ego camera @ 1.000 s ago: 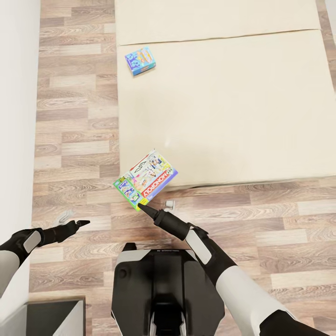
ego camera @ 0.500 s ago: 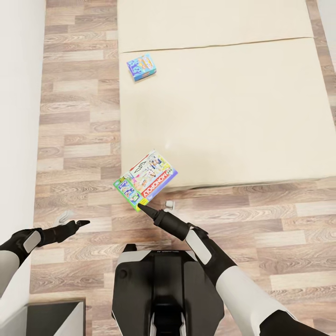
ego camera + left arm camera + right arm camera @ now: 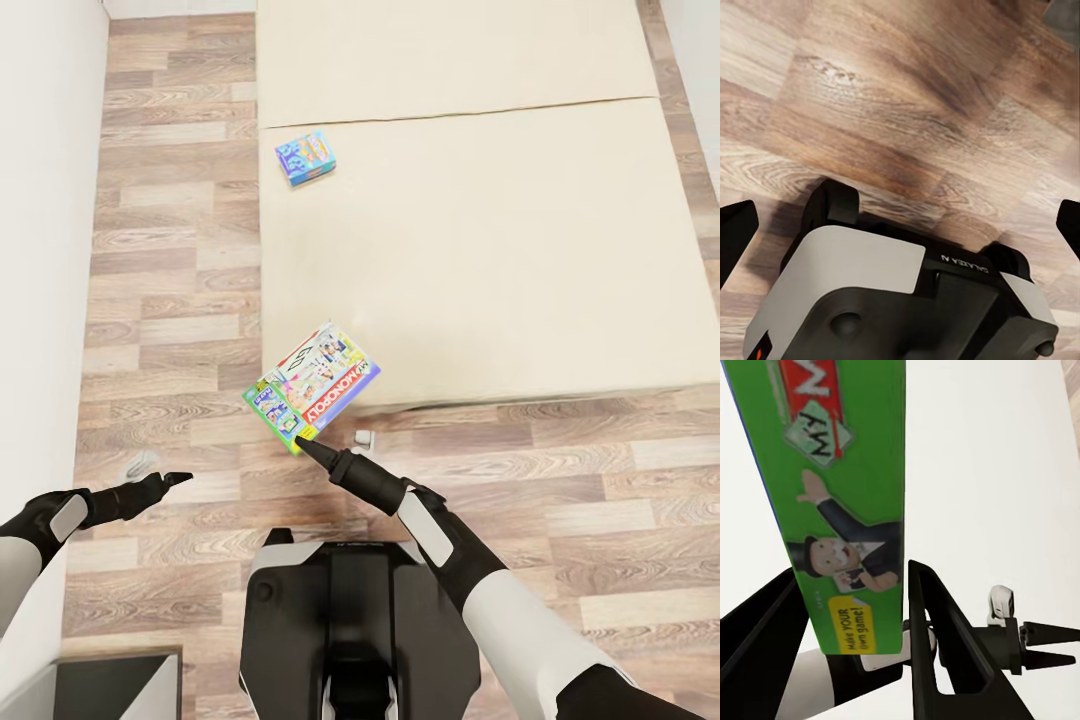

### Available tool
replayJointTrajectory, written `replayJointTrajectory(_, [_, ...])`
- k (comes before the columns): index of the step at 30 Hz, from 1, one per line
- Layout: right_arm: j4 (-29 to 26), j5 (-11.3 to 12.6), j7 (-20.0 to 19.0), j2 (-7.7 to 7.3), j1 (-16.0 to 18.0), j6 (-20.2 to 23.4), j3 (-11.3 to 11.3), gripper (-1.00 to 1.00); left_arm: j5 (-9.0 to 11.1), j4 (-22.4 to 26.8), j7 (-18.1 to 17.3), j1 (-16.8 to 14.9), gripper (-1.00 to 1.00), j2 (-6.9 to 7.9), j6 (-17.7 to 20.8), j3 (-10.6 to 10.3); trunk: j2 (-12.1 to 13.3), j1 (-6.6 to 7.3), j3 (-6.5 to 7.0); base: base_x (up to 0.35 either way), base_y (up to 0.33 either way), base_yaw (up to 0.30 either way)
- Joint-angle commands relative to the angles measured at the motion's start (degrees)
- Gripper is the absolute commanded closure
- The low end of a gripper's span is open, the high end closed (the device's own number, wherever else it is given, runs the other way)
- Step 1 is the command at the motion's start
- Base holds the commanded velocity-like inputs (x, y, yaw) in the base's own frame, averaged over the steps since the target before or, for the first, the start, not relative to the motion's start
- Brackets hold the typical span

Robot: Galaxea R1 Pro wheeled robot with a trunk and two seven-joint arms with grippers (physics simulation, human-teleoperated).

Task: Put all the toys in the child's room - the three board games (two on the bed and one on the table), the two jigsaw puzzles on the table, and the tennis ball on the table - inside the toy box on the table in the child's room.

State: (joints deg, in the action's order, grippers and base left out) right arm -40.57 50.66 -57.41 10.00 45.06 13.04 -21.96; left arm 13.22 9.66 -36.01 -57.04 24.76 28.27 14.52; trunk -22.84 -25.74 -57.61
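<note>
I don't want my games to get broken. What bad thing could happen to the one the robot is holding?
The right gripper pinches the Monopoly box only at one corner, so most of it sticks out past the fingers. It might tip or slip and drop onto the wood floor. The small blue game lies right at the bed's edge, so a bump could knock it off.

Two flat printed cardboard board games show: a colourful Monopoly box (image 3: 313, 386) and a smaller light blue box (image 3: 305, 158). One wide cream mattress bed (image 3: 520, 250) shows.
</note>
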Motion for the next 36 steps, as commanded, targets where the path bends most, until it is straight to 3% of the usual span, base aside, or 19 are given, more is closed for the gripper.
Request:
replayJointTrajectory(1, [0.1, 0.6, -0.1, 0.0, 0.0, 0.6, -0.1, 1.0, 0.5, 0.0, 0.0, 0.0, -1.0, 0.03, 0.5, 0.0, -0.1, -0.04, 0.05, 0.0, 0.0, 0.0])
replayJointTrajectory(12, [0.1, 0.4, 0.0, 0.0, 0.0, 0.6, -0.1, 1.0, 0.5, 0.0, 0.0, 0.0, -1.0, 0.09, 0.5, 0.0, -0.1, -0.04, 1.09, 0.0, 0.0, 0.0])
replayJointTrajectory(17, [0.1, -1.2, 0.0, 0.0, 0.0, 0.6, 0.0, 1.0, 0.4, 0.0, 0.0, 0.0, -1.0, 0.05, 0.5, 0.0, -0.1, -0.04, 1.53, 0.0, 0.0, 0.0])
replayJointTrajectory(36, [0.3, -1.8, 0.3, 0.0, 0.0, -0.6, 0.0, 1.0, 0.5, 0.0, 0.0, 0.0, -1.0, 0.15, 0.6, 0.0, -0.1, -0.04, 1.69, 0.0, 0.0, 0.0])
